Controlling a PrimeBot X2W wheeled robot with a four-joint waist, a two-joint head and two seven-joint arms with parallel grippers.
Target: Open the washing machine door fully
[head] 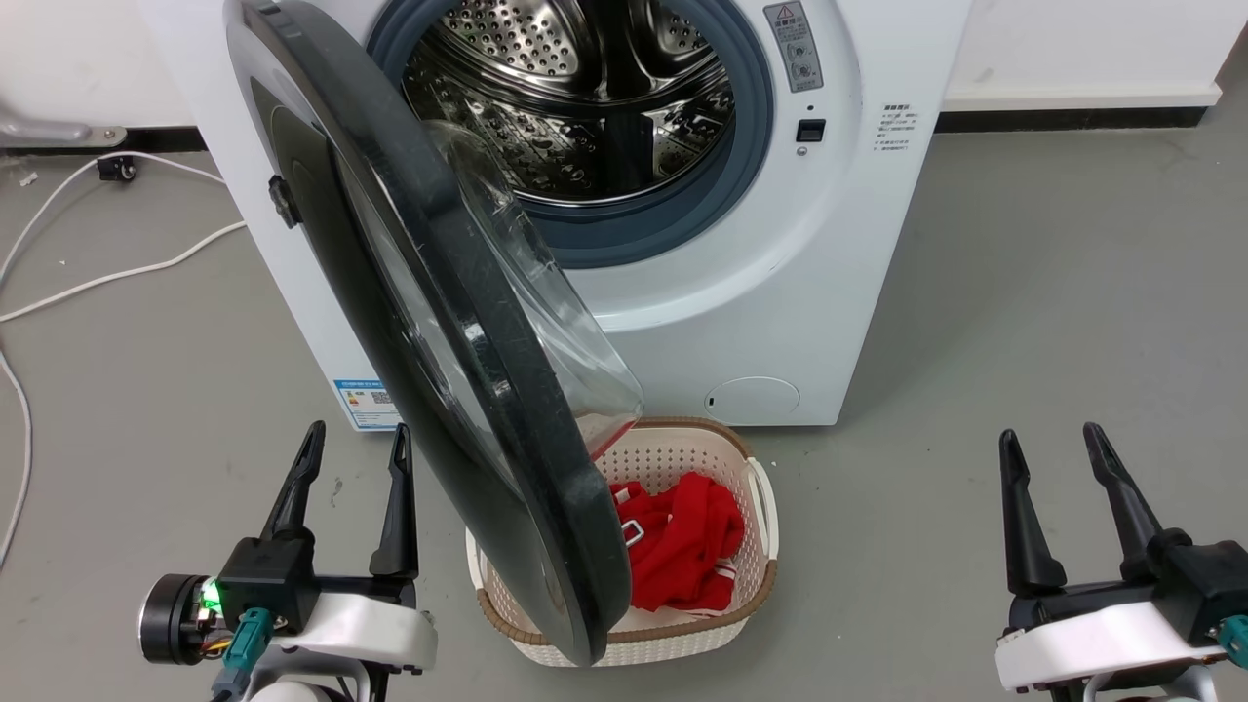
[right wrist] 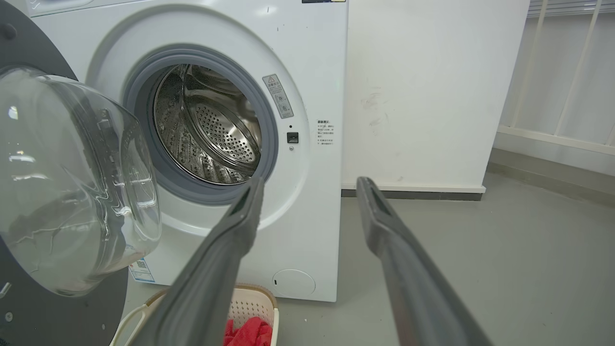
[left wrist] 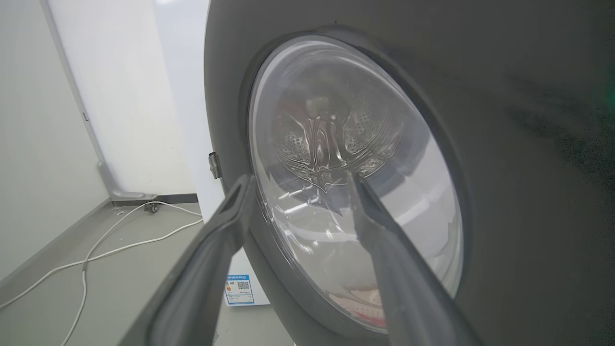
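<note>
left tool (head: 359,429) and right tool (head: 1047,431) gape empty; the door (head: 439,322), just right of the left one, could swing shut if bumped.

basket (head: 765,507) before washing machine (head: 799,292), under washing machine door (head: 468,351); clothes (head: 682,536) in basket

cream basket (head: 682,450): red garment (head: 682,546) inside | white cable (head: 136,271): on grey floor (head: 1024,292)
</note>
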